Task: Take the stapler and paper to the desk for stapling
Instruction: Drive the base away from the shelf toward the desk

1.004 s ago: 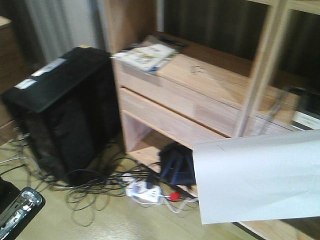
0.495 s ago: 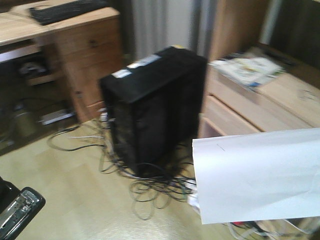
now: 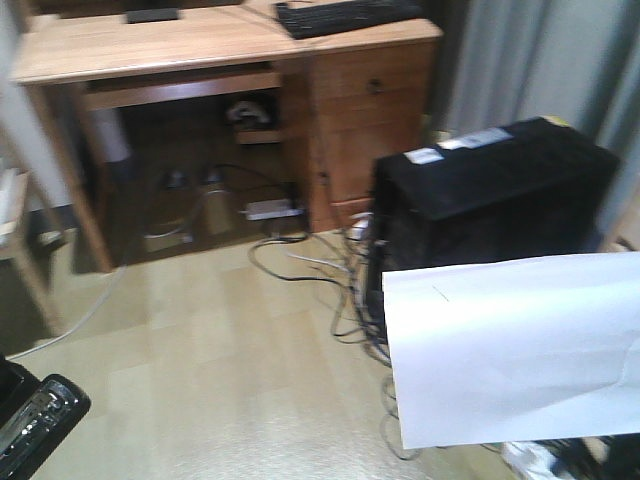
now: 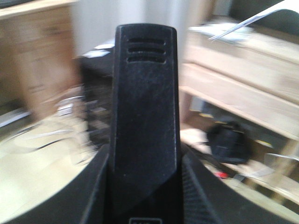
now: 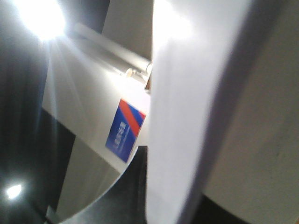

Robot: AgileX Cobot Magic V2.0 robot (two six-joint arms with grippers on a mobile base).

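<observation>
The black stapler [image 3: 35,425], with silver metal showing, pokes into the lower left corner of the front view. In the left wrist view the stapler [image 4: 145,116] stands upright, with my left gripper [image 4: 145,170] shut on its lower part. The white paper [image 3: 510,345] hangs in the air at the lower right, in front of a black computer tower. My right gripper [image 5: 173,198] is shut on the paper [image 5: 187,116], which shows edge-on; its thin edge also shows as the paper [image 4: 252,18] in the left wrist view. The light-wood desk [image 3: 170,45] stands across the room at the top.
A black computer tower [image 3: 490,190] stands on the floor at the right, with tangled cables [image 3: 330,280] beside it. A black keyboard [image 3: 345,15] lies on the desk. Grey curtains [image 3: 530,60] hang behind. A light-wood shelving unit [image 4: 243,88] shows in the left wrist view.
The front view has swung left: the shelving unit left the frame and the desk came into sight. The stapler and the paper keep their places in the frame, still held.
</observation>
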